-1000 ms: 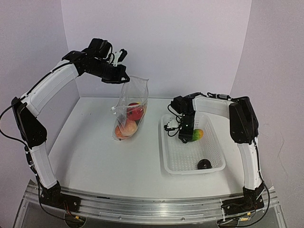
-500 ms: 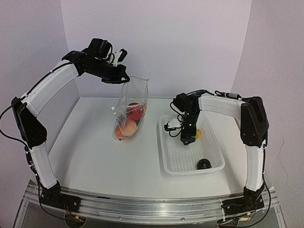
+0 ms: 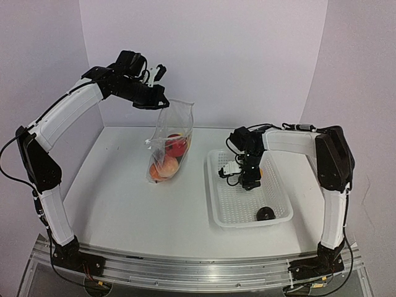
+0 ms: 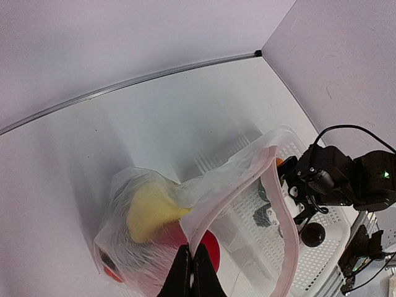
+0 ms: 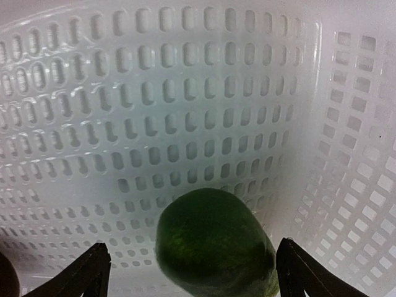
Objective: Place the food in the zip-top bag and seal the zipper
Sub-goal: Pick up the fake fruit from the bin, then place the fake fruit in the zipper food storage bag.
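Note:
My left gripper (image 3: 159, 104) is shut on the rim of the clear zip-top bag (image 3: 168, 145) and holds it hanging open above the table. In the left wrist view the jaws (image 4: 190, 272) pinch the pinkish zipper strip (image 4: 279, 210); a yellow pepper (image 4: 148, 212) and a red fruit (image 4: 210, 247) lie inside. My right gripper (image 3: 249, 183) is open and low inside the white basket (image 3: 218, 204). Its fingertips (image 5: 98, 266) straddle the green mango (image 5: 213, 244) without touching. A dark mangosteen (image 3: 266, 214) lies at the basket's near end.
The basket stands right of the bag on the white table. Purple walls close the back and both sides. An orange bit of food (image 3: 262, 171) shows beside my right gripper.
My right gripper has moved a little right inside the basket, now covering the green mango in the top view. The left arm and the bag have not moved.

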